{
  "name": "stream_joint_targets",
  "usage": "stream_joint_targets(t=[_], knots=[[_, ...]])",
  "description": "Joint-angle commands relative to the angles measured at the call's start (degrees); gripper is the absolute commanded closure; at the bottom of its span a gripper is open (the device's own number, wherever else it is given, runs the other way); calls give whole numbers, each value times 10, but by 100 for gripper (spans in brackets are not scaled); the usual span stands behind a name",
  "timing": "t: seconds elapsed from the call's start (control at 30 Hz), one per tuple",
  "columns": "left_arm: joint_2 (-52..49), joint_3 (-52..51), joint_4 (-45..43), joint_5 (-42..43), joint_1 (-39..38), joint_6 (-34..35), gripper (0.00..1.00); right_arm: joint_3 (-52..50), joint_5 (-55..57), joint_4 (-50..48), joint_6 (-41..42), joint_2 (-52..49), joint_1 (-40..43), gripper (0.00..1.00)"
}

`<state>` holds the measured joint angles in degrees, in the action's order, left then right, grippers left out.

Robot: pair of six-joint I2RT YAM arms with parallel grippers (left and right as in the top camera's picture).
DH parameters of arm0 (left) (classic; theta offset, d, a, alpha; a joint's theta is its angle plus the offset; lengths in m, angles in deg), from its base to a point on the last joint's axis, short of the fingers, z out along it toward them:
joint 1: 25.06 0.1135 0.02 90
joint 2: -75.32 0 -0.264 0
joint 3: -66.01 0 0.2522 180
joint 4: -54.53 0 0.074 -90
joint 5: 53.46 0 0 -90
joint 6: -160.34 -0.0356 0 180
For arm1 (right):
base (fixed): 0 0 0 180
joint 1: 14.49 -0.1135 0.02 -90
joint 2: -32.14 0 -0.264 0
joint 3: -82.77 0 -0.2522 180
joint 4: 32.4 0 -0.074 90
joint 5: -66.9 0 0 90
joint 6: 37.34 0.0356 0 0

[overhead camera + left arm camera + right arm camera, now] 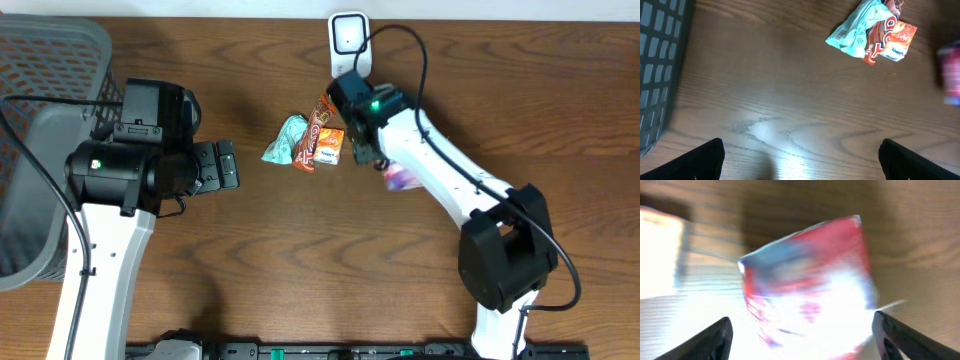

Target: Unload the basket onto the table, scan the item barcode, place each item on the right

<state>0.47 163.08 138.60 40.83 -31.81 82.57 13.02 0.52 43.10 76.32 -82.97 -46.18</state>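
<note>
The right arm [440, 165] reached to the middle of the table [300, 260], in front of the white scanner [347, 35] at the far edge. Its jaws were released and stood wide on both sides of a packet [402, 179], which they had just let go above the table. The left arm [105, 235] waited near the grey basket [45, 90] at the left edge, its jaws released too and empty.

I judged the step to be the release of this packet. The next move called for closing on it, lifting it and turning the barcode to the scanner window; the wrist view was too blurred to find the barcode.

The packet looked like glossy, crinkled foil in red, white and blue. Beside it lay a teal bag [286, 140], a long brown wrapper [318, 125] and a small orange carton [330, 150]. The table was dark wood with visible grain, and the basket was plastic mesh.
</note>
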Motion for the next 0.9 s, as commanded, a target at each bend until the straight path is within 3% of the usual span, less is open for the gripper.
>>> stream_joint_targets(t=[0.0,0.27,0.43,0.63,0.77,0.87], knots=[[-2,3,2,-5,3,3,2,52,-51,26,-17,0,15,9],[-2,3,2,-5,3,3,2,58,-71,81,-80,0,77,2],[-2,3,2,-5,3,3,2,51,-248,100,-195,-3,151,1],[-2,3,2,-5,3,3,2,-2,-345,93,-211,-3,225,4],[-2,3,2,-5,3,3,2,-73,-463,48,-301,-3,257,4],[-2,3,2,-5,3,3,2,-119,-484,-1,-306,-3,269,9]])
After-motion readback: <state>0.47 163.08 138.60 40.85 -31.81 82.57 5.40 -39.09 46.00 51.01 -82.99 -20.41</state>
